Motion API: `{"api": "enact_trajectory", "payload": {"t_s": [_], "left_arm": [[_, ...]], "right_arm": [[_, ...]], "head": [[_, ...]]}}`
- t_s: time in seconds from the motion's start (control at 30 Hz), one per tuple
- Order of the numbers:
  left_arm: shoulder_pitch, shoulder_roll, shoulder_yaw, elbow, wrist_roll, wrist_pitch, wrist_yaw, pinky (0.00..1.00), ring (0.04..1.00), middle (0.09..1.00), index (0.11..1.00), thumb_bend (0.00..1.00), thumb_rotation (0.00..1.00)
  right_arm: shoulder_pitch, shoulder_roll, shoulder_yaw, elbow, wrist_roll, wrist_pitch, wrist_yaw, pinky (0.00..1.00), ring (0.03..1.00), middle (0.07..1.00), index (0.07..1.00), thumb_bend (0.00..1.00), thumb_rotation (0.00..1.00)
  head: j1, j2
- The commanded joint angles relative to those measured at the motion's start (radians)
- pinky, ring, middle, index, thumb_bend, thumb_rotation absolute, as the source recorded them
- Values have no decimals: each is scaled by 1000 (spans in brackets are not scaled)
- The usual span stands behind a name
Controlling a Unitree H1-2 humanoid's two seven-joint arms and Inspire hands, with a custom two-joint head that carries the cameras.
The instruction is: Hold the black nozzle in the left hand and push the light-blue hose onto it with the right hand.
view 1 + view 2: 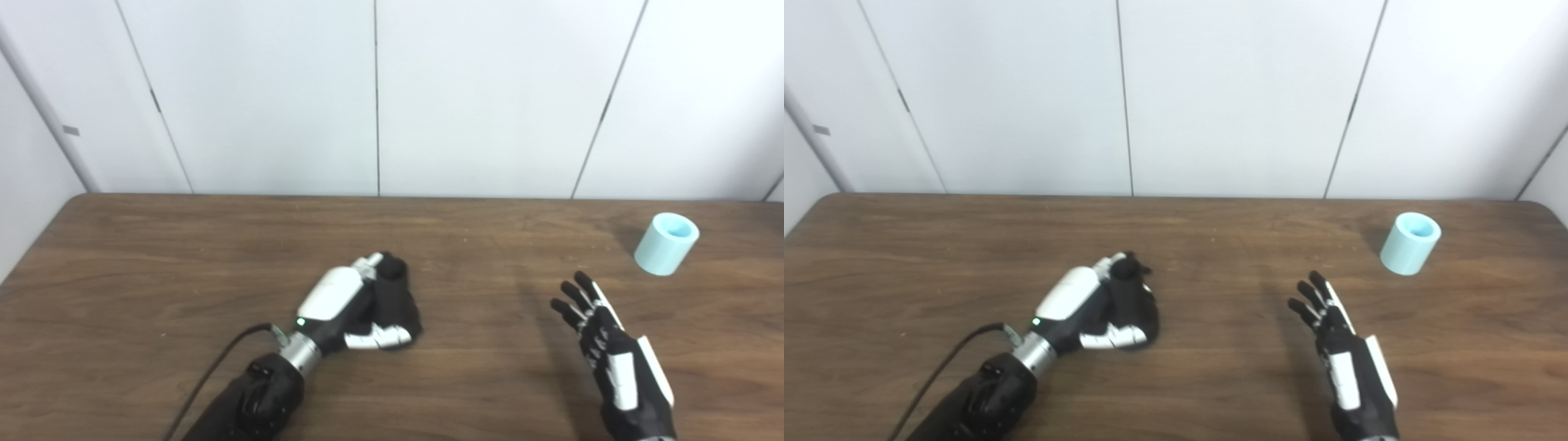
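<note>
Left eye view showed the matte black plastic nozzle [397, 300] standing on its flared base near the middle of the brown wooden table [153, 257], its narrow neck pointing up and slightly away from the robot. The left hand [343, 306] was wrapped around it from the near-left side, fingers curled about the body and thumb low by the base, so the nozzle was held while resting on the tabletop. The short light-blue cylindrical hose piece [666, 243] lay well apart, far to the right and near the table's back edge, upright with its open end facing up. The right hand [603, 343] hovered empty with fingers spread and straight, pointing ahead, to the left of that hose; it was plainly the nearer hand, and the hose lay ahead and to its right, not yet touched.
</note>
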Motion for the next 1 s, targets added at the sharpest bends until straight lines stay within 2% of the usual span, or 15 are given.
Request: {"api": "enact_trajectory", "payload": {"t_s": [0.0,0.1,0.3,0.53,0.73,0.83,0.87,0.93,0.97], "left_arm": [[68,0,-51,42,42,-30,-30,999,977,843,506,452,697],[71,-14,-71,54,63,-61,-8,988,971,838,510,460,691],[77,-33,-82,80,91,-74,3,979,971,838,521,461,692],[76,-25,-92,114,119,-111,31,988,963,835,547,463,675],[66,-17,-87,147,125,-134,46,980,951,834,551,491,721],[65,-21,-89,156,130,-136,48,976,950,835,550,496,736],[65,-22,-90,157,133,-136,49,976,950,835,550,497,739],[67,-23,-90,156,134,-135,47,975,950,835,552,505,747],[67,-22,-90,153,133,-134,44,975,950,836,553,505,748]], "right_arm": [[-3,47,14,-44,-16,-3,-16,949,887,937,970,696,990],[-8,55,36,-44,-38,5,-31,936,880,934,970,689,993],[-8,53,55,-43,-53,5,-44,937,883,932,974,684,999],[-16,70,58,-66,-34,33,-56,941,889,931,973,685,1000],[-57,72,26,-158,-60,143,-102,911,884,908,901,687,976],[-110,52,-3,-212,-111,227,-118,838,828,846,843,641,882],[-134,32,-18,-222,-125,251,-115,825,817,834,835,632,861],[-169,-1,-40,-232,-149,283,-104,772,784,798,805,623,754],[-194,-31,-51,-234,-169,300,-96,754,774,789,799,616,743]], "head": [[-20,-2],[-36,-12],[-36,-7],[-53,-15],[-62,-16],[-58,-16],[-57,-15],[-53,-13],[-53,-13]]}}
